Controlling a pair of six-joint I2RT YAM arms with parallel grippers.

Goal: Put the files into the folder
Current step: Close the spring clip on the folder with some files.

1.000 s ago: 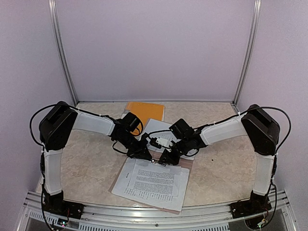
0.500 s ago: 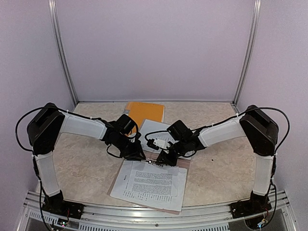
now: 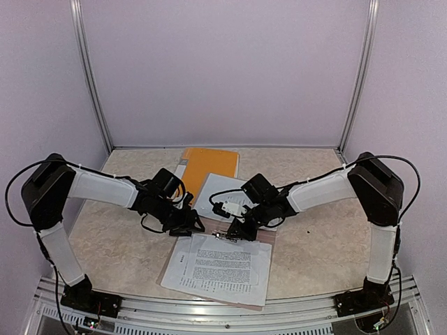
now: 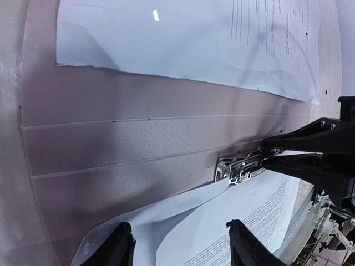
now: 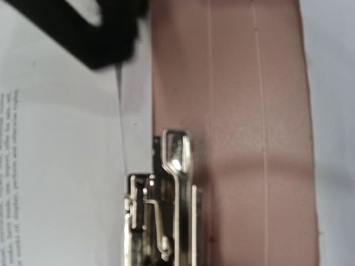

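The step in hand looks like fastening. The folder (image 4: 111, 138) lies open, and the main stack of files (image 3: 220, 265) rests on its near half with its top edge up against the spine. One more sheet (image 3: 223, 190) lies over the folder's far half, still outside the stack. An orange cover (image 3: 209, 164) sits beyond the folder's far edge and has no part in this.

The left gripper (image 4: 180, 246) hangs over the stack's top edge, to the left of the folder's clip. Its fingers (image 4: 119, 244) stand well apart and grip nothing. The paper between them bows up in a loose curl, and I cannot tell whether the pads brush it.

The right gripper (image 3: 234, 229) comes in from the folder's right side. In the left wrist view its fingers (image 4: 299, 145) are almost together and taper to the end of the clip (image 4: 244, 166) at the middle of the spine. They look pinched on it, apparently holding its lever up. Its own wrist view shows the clip and the raised lever but not the fingers.

Next, I judge, the stack's edge must lie flat and reach under the clip before the lever goes down. The curl at the left needs smoothing first, or it will be creased or missed. The far sheet has yet to join the stack.
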